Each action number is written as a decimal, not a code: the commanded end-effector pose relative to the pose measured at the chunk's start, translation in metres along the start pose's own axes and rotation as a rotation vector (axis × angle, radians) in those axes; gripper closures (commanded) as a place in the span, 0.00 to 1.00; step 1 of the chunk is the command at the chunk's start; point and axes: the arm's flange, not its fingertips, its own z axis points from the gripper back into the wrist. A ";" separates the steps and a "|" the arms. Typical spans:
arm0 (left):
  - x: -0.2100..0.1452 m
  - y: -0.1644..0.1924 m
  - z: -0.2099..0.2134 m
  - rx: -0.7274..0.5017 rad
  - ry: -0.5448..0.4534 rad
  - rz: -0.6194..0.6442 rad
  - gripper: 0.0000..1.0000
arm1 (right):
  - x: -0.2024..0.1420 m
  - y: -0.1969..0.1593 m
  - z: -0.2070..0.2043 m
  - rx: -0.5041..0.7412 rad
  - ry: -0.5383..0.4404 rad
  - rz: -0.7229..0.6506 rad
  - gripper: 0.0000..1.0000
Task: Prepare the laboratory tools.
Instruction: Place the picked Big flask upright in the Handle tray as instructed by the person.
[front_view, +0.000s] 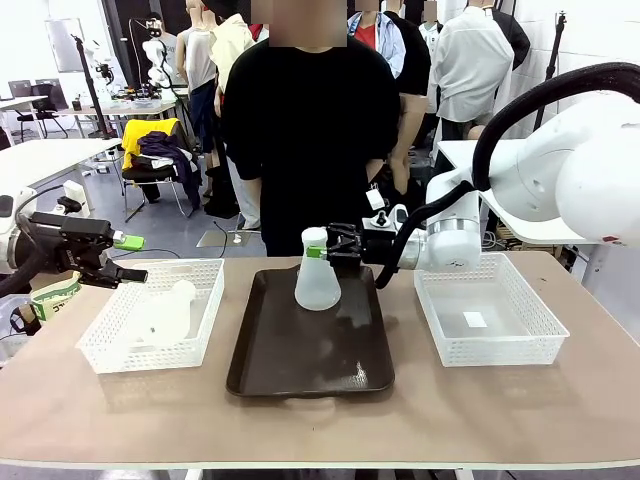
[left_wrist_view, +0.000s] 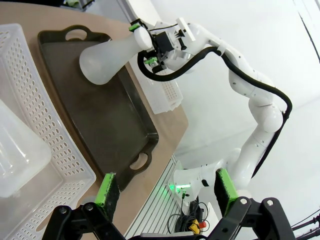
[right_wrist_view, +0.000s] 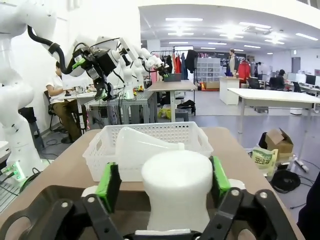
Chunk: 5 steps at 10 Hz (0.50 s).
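Two right fingers (right_wrist_view: 109, 186) stand spread around the neck of an upright flask (right_wrist_view: 177, 192), a gap on one side; under it the brown tray (front_view: 300, 360), then the tan table (front_view: 500, 410). The left fingers (left_wrist_view: 108, 192) gape empty near a basket (front_view: 150, 362) holding the second flask (front_view: 165, 315); crowded workroom (right_wrist_view: 260, 75) beyond

In the right wrist view the right gripper (right_wrist_view: 164, 181) hides the body and base of the flask (right_wrist_view: 176, 192) between its fingers (only the neck shows). The second flask (left_wrist_view: 17, 150) runs off the left wrist view's left edge, and the slip (front_view: 475, 320) in the right-hand basket (front_view: 490, 352) is too small to read.
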 end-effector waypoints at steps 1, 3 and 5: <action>0.000 -0.001 0.001 -0.009 -0.006 -0.005 0.00 | 0.009 -0.002 0.001 -0.008 -0.036 -0.050 0.00; 0.000 -0.001 0.001 -0.009 -0.006 -0.005 0.00 | 0.014 -0.004 0.004 -0.023 -0.038 -0.098 0.00; 0.000 -0.001 0.001 -0.009 -0.006 -0.005 0.00 | 0.020 -0.004 0.004 -0.029 -0.016 -0.113 0.00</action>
